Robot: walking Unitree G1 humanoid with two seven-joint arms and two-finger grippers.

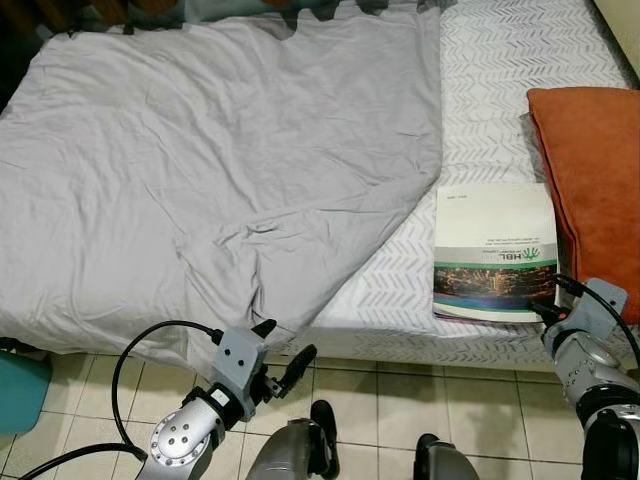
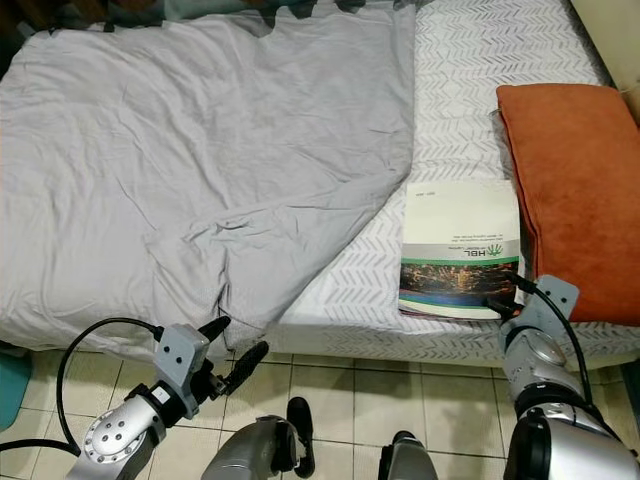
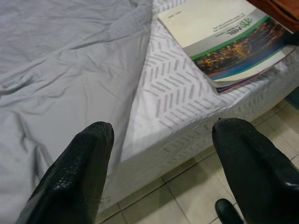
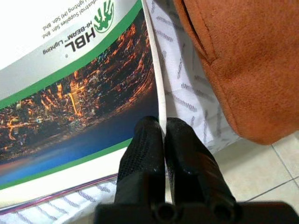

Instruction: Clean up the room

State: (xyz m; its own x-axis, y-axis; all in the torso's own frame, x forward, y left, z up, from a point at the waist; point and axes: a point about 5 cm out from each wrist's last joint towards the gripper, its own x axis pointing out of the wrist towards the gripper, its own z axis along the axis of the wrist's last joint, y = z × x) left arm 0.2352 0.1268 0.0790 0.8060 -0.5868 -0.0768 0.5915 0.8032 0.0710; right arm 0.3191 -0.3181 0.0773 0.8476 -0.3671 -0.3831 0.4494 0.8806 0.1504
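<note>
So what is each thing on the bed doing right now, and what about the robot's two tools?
Grey blanket: spread flat, wrinkled, near corner hanging over the bed edge.
Catalogue: lying closed near the bed edge, beside the pillow.
Orange pillow: lying flat.
Left tool: open, holding nothing.
Right tool: shut on the catalogue's edge.

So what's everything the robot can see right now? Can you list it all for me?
Blanket: one, grey, spread crumpled over the left part of the bed.
Bedsheet: one, white with a grey chevron pattern, bare on the bed's right part.
Catalogue: one, white cover with a green stripe and a night city photo, lying at the bed's near edge, beside the cushion.
Cushion: one, orange, at the right side of the bed.
Floor: cream tiles, in front of the bed.
Left gripper: one, black fingers, open, held over the floor near the blanket's hanging edge.
Right gripper: one, black fingers, shut on the catalogue's near right corner.
</note>
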